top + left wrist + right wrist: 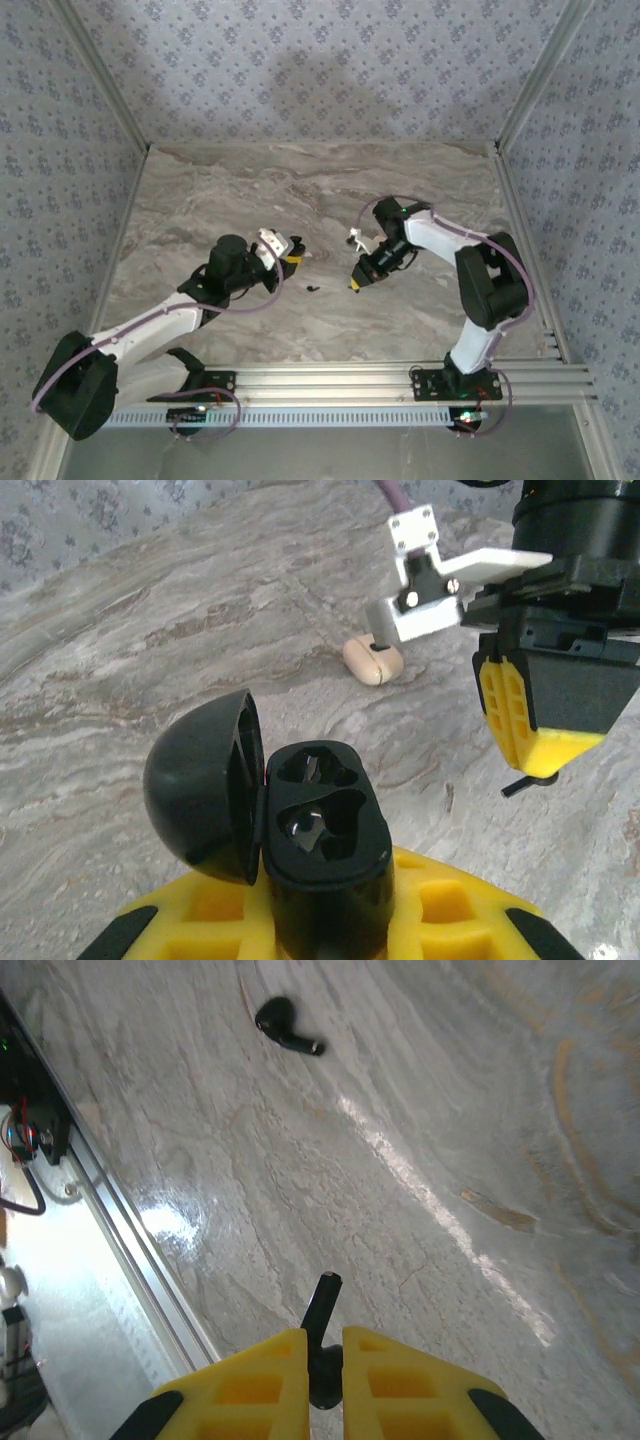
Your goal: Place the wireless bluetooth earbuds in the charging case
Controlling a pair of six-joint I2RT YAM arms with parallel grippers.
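Your right jaws were pinched shut on one black earbud (322, 1305), its short stem poking out past the yellow pads (400, 1380) above the worktop (450, 1110). That worktop was a smooth slab with grey-and-tan marble veining, glossy enough to throw back streaks of light. Aluminium rails (330, 378) ran along its near edge, and walls (300, 60) papered in a small blue-grey floral print closed it in on three sides.

The charging case (325, 830) was a glossy black oval shell. Its domed lid (200, 780) was swung open to the left on a hinge, and two moulded wells showed in the base. Your left jaws were closed around the lower part of that case, holding it upright with the wells facing up, their yellow faces cut in a waffle grid.

The second earbud (285, 1025), a tiny black bud with a short stem, lay loose on the worktop. In the top view it sat between the two arms, apart from both sets of jaws. The held earbud hung near the case, off to its right, not touching it.
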